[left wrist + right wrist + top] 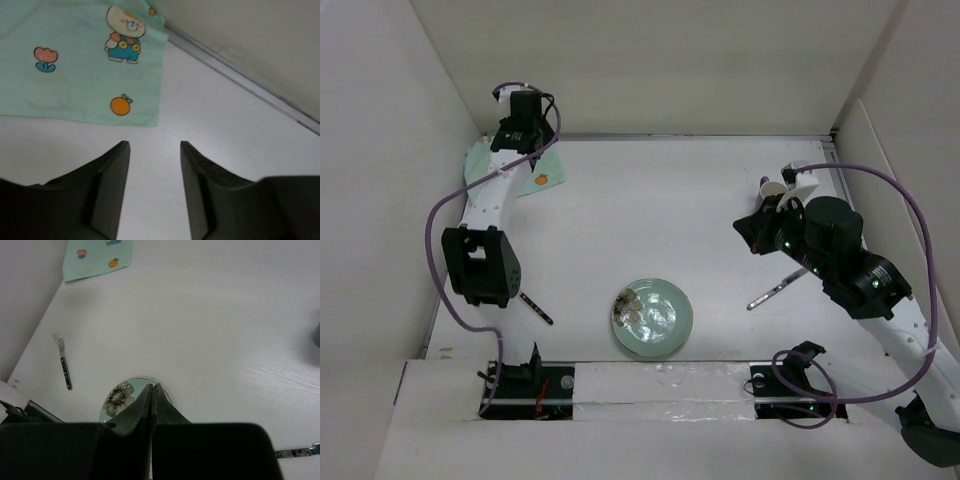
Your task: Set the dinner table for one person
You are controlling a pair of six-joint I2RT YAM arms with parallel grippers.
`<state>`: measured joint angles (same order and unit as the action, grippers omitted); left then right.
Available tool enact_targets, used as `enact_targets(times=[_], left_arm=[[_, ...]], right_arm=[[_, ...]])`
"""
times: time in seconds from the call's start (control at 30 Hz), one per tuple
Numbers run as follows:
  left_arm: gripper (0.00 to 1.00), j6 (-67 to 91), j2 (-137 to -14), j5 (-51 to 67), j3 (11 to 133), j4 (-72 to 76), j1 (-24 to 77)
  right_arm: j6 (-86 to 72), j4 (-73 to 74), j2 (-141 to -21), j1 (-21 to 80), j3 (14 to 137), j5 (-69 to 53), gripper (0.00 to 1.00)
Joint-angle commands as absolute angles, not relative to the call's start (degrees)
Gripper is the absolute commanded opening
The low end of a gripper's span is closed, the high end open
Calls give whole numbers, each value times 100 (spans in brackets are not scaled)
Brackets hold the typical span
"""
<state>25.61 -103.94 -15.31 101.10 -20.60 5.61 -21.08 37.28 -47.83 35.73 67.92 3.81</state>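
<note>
Left fingers [112, 172] stood apart with nothing between them, high over the bare desk [650, 200] and just short of the near edge of the mint-green cloth mat [75, 65], which lay flat in the far left corner. Over on the right side, the right fingers [151, 397] were pressed together and empty, held high above the surface.

That desk, a plain white matte top walled by white panels [380, 150], carried everything. A pale green flowered plate [652, 317] sat at the near middle, with a fork [535, 308] to its left and what looked like a knife [776, 289] to its right. Both were well apart from the plate.

By its look, the mat was light and limp. A pinch at its near edge or corner would probably lift it, though it would sag and fold unless dragged flat. The plate seemed stiff, glossy and breakable, so its rim was the likely hold. Fork and knife lay thin and flat on a hard top. They would likely be slippery, and best taken across the dark handles.
</note>
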Motion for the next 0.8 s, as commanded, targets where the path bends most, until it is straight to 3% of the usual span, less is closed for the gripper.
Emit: enact_targets(times=[0.0, 0.17, 0.23, 0.27, 0.37, 0.67, 0.77], left_arm=[[45, 2733, -10974, -2147, 10546, -2470, 213], [53, 3058, -11934, -1293, 11047, -2619, -229], [55, 3041, -12330, -1309, 11257, -2637, -229], [56, 3041, -12470, -1292, 11320, -2645, -229], [60, 2962, -12954, -1274, 11618, -2654, -229], [61, 2689, -14053, -1301, 12445, -2848, 114], [68, 2733, -14229, -1117, 12472, -2883, 166]], right_arm=[[-1715, 3498, -4834, 3569, 6812, 325, 0], [-1617, 3516, -5036, 3516, 6847, 229, 3], [-1635, 3428, -5132, 3516, 6820, 141, 12], [-1635, 3402, -5168, 3455, 6820, 115, 23], [-1635, 3375, -5387, 3393, 6916, -156, 35], [-1661, 3428, -5959, 3226, 7084, -597, 42], [-1679, 3445, -6055, 3226, 7137, -642, 41]])
